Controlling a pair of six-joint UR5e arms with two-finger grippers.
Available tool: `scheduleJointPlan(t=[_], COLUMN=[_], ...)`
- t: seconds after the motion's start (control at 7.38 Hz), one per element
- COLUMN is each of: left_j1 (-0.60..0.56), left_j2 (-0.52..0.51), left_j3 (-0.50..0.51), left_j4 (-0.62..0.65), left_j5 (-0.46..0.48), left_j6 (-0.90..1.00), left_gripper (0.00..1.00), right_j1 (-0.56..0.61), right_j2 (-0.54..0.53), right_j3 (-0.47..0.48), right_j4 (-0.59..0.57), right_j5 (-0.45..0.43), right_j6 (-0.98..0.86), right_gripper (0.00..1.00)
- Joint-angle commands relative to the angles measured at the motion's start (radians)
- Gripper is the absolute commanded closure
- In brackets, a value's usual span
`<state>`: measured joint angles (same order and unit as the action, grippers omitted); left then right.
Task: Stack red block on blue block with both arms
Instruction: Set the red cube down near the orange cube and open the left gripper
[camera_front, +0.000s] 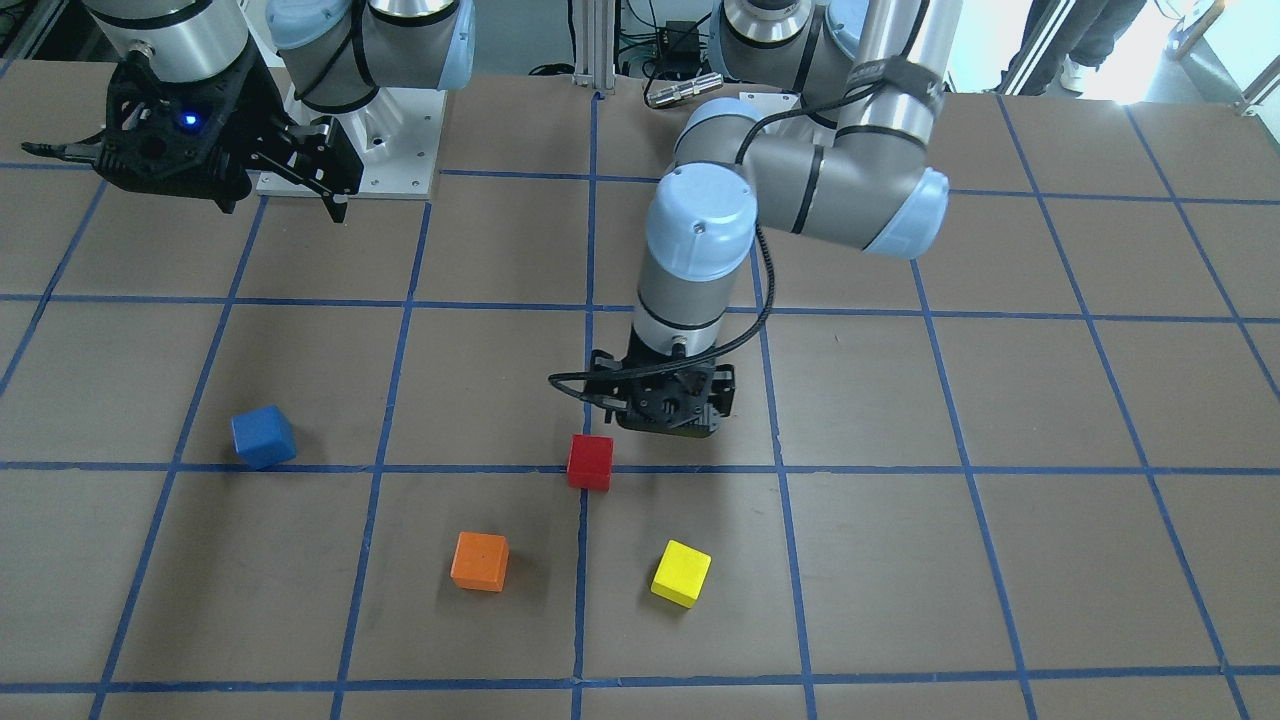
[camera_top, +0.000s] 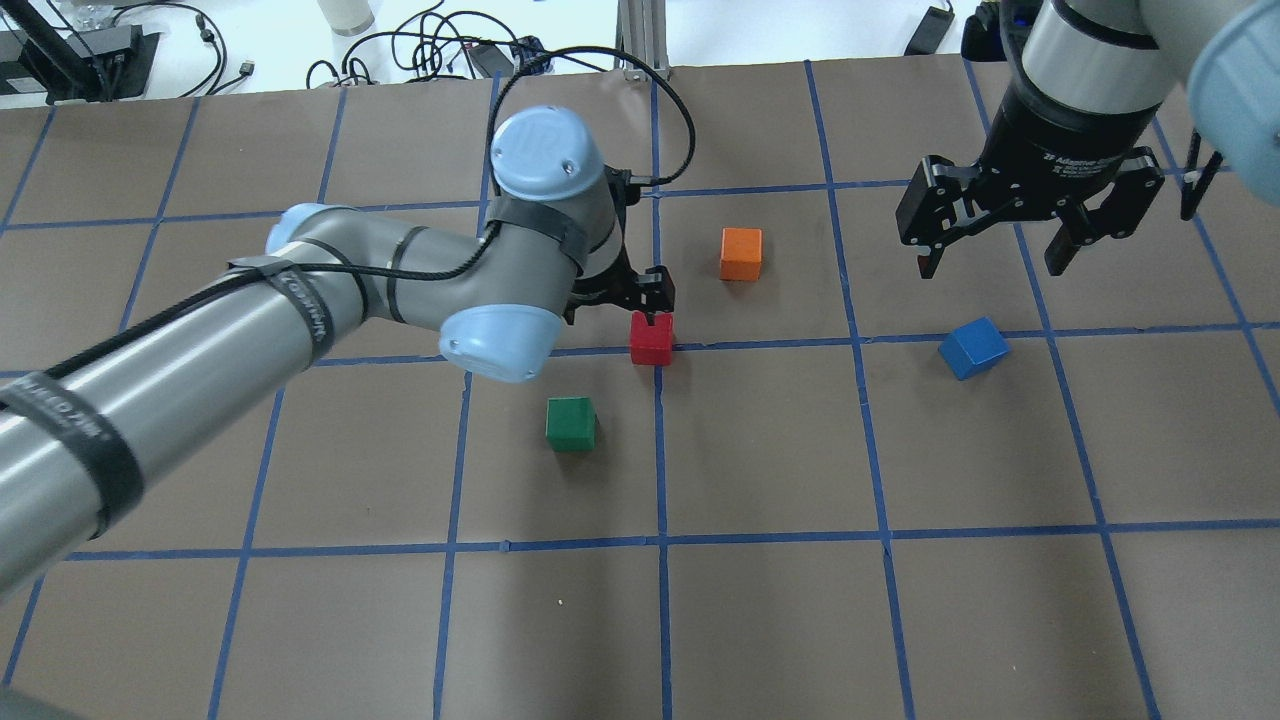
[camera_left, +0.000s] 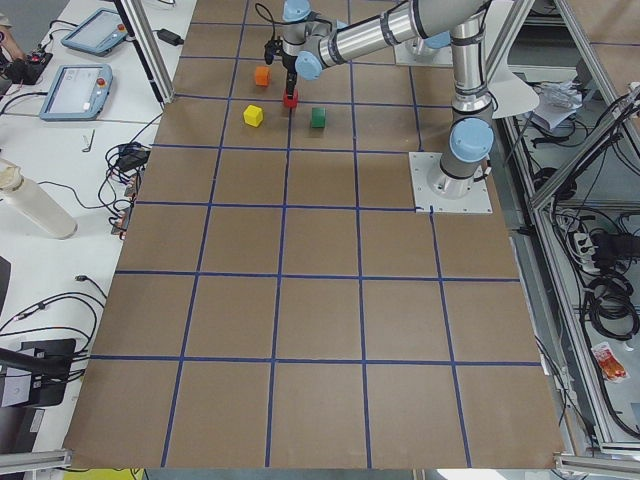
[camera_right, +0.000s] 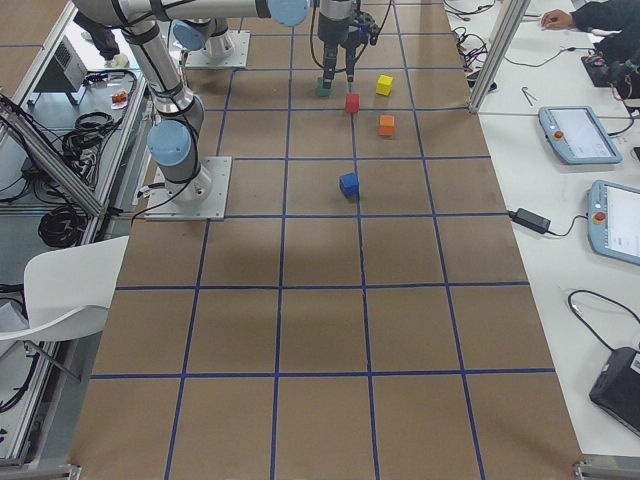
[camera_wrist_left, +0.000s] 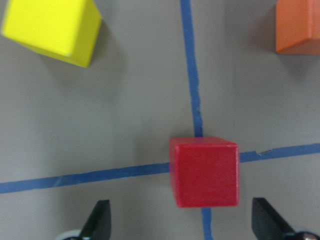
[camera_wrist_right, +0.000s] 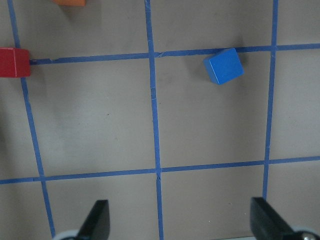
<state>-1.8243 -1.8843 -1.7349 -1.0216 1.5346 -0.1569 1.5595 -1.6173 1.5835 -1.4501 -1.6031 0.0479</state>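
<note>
The red block (camera_front: 590, 462) sits on a blue tape crossing near the table's middle; it also shows in the overhead view (camera_top: 651, 340). My left gripper (camera_top: 650, 303) hovers just above and beside it, open and empty. In the left wrist view the red block (camera_wrist_left: 204, 172) lies just ahead of the two spread fingertips (camera_wrist_left: 97, 222), a little right of centre. The blue block (camera_top: 973, 347) lies turned askew on the right side of the table. My right gripper (camera_top: 990, 255) is open and empty, held high above the table near the blue block (camera_wrist_right: 223, 66).
An orange block (camera_top: 741, 253) lies beyond the red one. A green block (camera_top: 571, 422) lies on the near side. A yellow block (camera_front: 681, 573) lies next to the orange block (camera_front: 480, 561); the left arm hides it in the overhead view. Blue tape lines grid the brown table.
</note>
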Motion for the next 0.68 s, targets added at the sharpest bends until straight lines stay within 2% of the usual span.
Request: scheduleJointPlan(t=[0.0, 0.14, 0.27, 0.54], left_j1=[0.144, 0.178, 0.184, 0.198], left_j2=[0.149, 0.199, 0.258, 0.338], left_j3=[0.130, 0.223, 0.256, 0.247], left_j4=[-0.374, -0.523, -0.642, -0.600], left_j5=[0.013, 0.062, 0.138, 0.137], left_j6=[0.182, 0.222, 0.361, 0.320], left_gripper=[0.00, 0.00, 0.00, 0.00], right_j1=[0.007, 0.020, 0.057, 0.159], right_j2=[0.049, 0.112, 0.161, 0.273], right_j3=[0.006, 0.004, 0.001, -0.002], right_j4=[-0.042, -0.126, -0.142, -0.347], right_j5=[0.009, 0.020, 0.091, 0.121], right_j6=[0.007, 0.036, 0.096, 0.193], right_gripper=[0.00, 0.00, 0.00, 0.00])
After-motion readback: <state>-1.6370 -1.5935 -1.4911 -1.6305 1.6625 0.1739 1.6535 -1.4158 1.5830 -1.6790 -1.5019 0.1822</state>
